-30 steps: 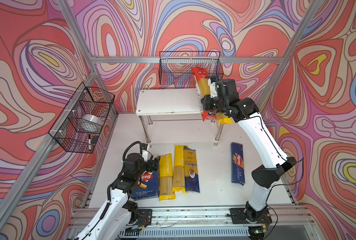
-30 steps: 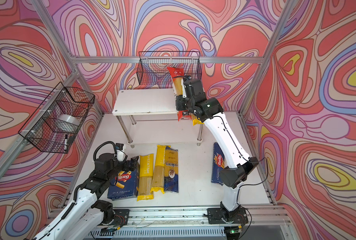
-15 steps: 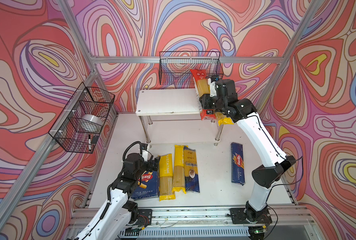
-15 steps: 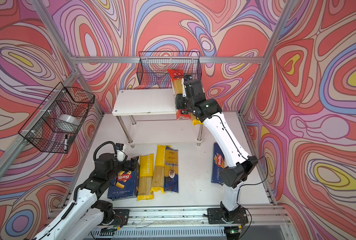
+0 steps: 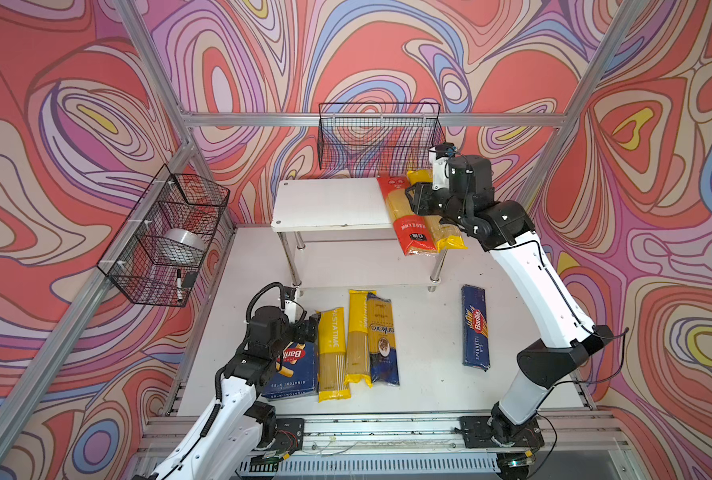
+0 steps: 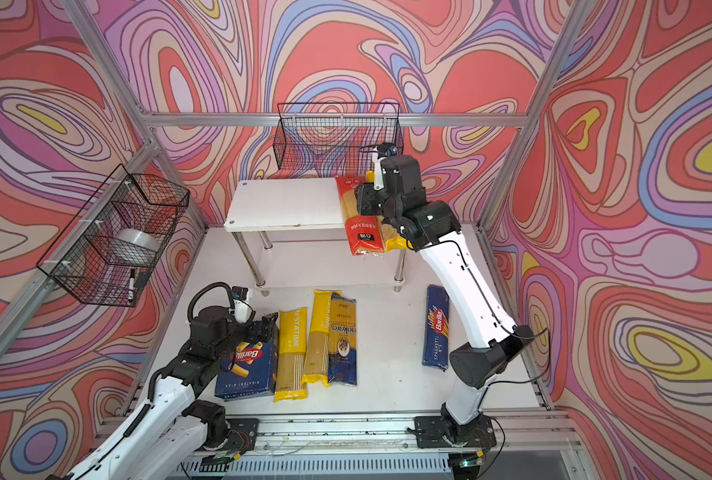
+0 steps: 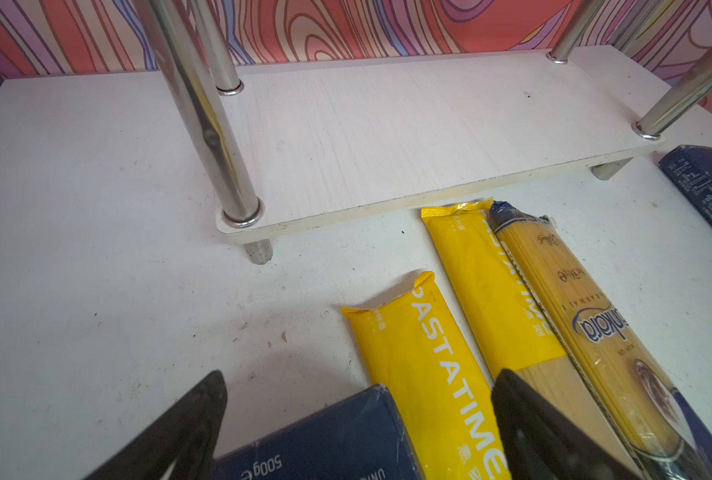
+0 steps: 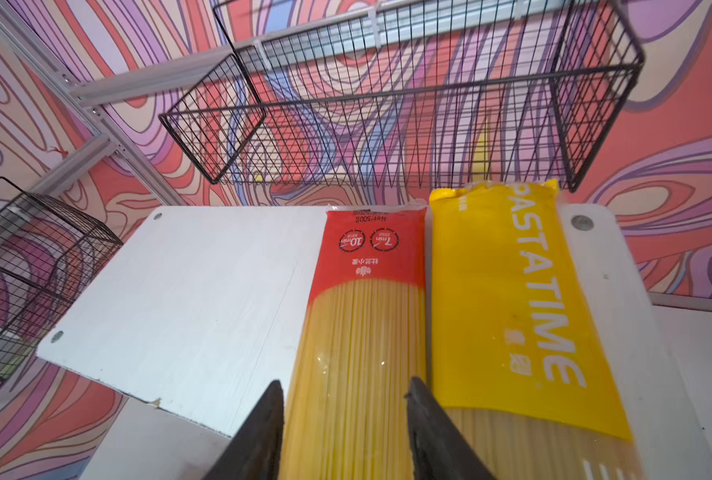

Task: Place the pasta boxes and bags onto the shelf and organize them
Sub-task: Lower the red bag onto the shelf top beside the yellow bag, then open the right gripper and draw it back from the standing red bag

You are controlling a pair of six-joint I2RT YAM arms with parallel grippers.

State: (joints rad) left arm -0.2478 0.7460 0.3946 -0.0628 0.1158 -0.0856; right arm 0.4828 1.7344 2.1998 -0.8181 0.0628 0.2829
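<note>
A red bag (image 5: 408,222) (image 6: 360,224) (image 8: 362,332) lies flat on the shelf's top board (image 5: 329,203) (image 6: 287,203) (image 8: 188,299), beside a yellow PASTATIME bag (image 5: 449,239) (image 8: 512,311); both overhang the front edge. My right gripper (image 5: 412,197) (image 6: 360,199) (image 8: 341,384) is open, its fingers astride the red bag. On the table lie the rigatoni box (image 5: 294,370) (image 7: 325,444), two yellow bags (image 5: 333,353) (image 5: 358,336), a blue-and-gold bag (image 5: 383,336) (image 7: 586,311) and the spaghetti box (image 5: 475,328) (image 6: 437,328). My left gripper (image 5: 312,324) (image 7: 358,378) hangs open over the rigatoni box's corner.
A black wire basket (image 5: 379,141) (image 8: 408,104) hangs just behind and above the shelf. Another wire basket (image 5: 167,232), on the left wall, holds a tape roll and a marker. The shelf's lower board (image 7: 387,133) and chrome legs (image 7: 204,124) stand just beyond the table bags.
The red bag has gone from tilted up against the back basket to flat on the top board. My right jaws have opened around it. The left arm has not moved.
</note>
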